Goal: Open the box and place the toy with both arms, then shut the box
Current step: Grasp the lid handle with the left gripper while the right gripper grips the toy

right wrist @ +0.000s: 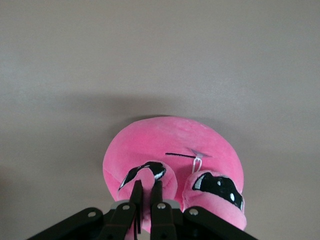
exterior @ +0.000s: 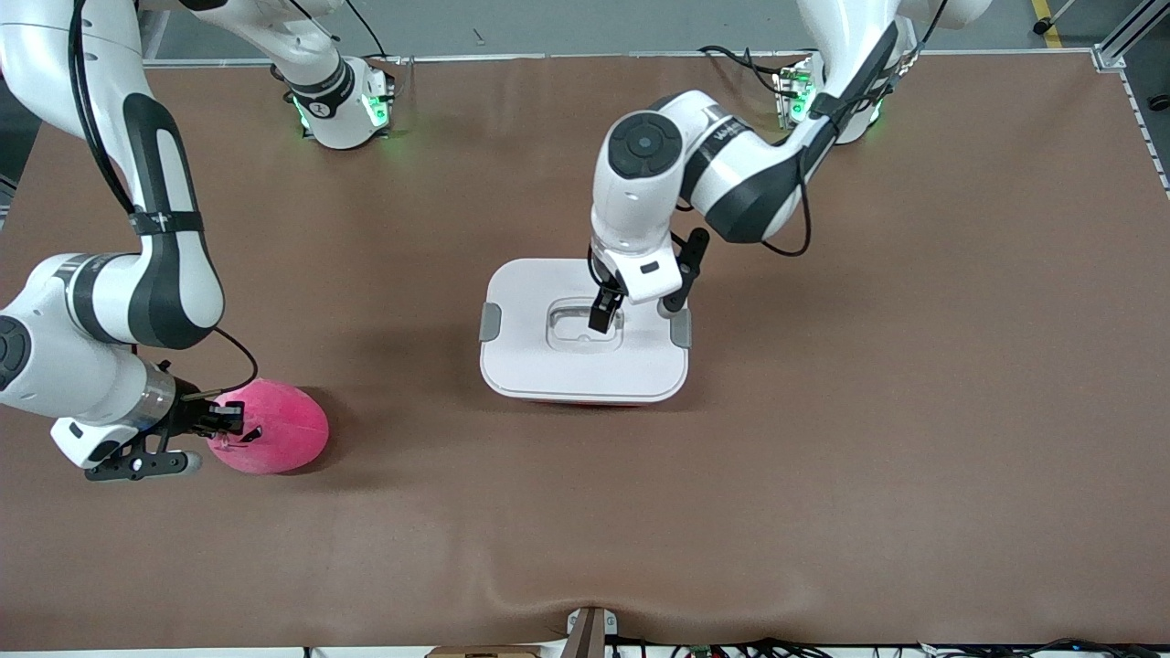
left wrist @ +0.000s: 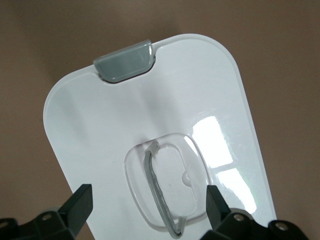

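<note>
The box [exterior: 530,361] stands mid-table with its white lid on, a grey clip [exterior: 490,322] at each end and the red base [exterior: 585,402] just showing. My left gripper [exterior: 643,294] hangs over the lid's clear recessed handle [exterior: 585,329], open and empty. In the left wrist view the gripper [left wrist: 148,202] has its fingers spread wide on either side of the handle [left wrist: 162,195]. The pink toy [exterior: 279,425] lies toward the right arm's end of the table, nearer the front camera than the box. My right gripper [exterior: 239,425] is shut on a pink lobe of the toy [right wrist: 170,145].
The brown table mat [exterior: 823,457] spreads around the box and the toy. A small mount [exterior: 590,631] sits at the table's near edge. The arm bases [exterior: 343,110] stand along the edge farthest from the front camera.
</note>
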Robot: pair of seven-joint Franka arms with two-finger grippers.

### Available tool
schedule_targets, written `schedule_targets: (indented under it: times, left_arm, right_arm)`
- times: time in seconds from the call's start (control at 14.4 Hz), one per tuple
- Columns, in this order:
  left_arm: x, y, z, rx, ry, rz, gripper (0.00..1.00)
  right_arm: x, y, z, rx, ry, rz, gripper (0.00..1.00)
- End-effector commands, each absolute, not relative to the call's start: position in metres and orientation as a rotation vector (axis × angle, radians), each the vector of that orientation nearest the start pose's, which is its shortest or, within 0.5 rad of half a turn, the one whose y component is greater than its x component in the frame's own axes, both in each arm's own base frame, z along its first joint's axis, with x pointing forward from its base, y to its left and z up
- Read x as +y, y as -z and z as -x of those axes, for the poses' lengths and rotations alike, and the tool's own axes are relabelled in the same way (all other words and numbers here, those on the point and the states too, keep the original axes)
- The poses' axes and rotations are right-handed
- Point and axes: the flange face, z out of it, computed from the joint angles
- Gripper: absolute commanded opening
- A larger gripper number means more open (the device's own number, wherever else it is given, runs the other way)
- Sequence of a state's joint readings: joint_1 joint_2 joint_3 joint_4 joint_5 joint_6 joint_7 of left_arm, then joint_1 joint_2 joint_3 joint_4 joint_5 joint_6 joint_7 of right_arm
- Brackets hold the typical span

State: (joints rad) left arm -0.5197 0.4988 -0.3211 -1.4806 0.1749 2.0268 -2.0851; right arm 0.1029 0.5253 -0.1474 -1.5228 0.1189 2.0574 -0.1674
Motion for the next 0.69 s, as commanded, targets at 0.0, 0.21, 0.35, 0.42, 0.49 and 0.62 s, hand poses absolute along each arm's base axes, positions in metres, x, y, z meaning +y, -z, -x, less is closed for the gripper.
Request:
schedule_targets:
  times: [0.0, 0.21, 0.35, 0.42, 0.49, 0.62]
  left_arm:
    - [-0.509, -0.395, -0.493, -1.950, 0.097, 2.562, 1.00]
    - [-0.520, -0.384, -0.489, -2.069, 0.145, 2.497, 0.93]
    - [-0.527, -0.381, -0.487, -2.135, 0.164, 2.469, 0.87]
    - [-0.528, -0.380, -0.487, -2.154, 0.169, 2.461, 0.87]
    - [-0.528, -0.378, -0.488, -2.183, 0.174, 2.440, 0.86]
    - [-0.530, -0.375, -0.491, -2.258, 0.180, 2.410, 0.80]
  right_arm:
    - [-0.003, -0.372, -0.695, -0.175, -0.021, 3.084, 0.00]
    - [0.005, -0.408, -0.696, -0.233, -0.032, 3.068, 0.00]
    - [0.010, -0.430, -0.696, -0.256, -0.069, 3.060, 0.00]
    - [0.018, -0.440, -0.696, -0.278, -0.079, 3.058, 0.00]
    - [0.024, -0.447, -0.695, -0.297, -0.092, 3.058, 0.00]
    - [0.033, -0.456, -0.690, -0.322, -0.114, 3.052, 0.00]
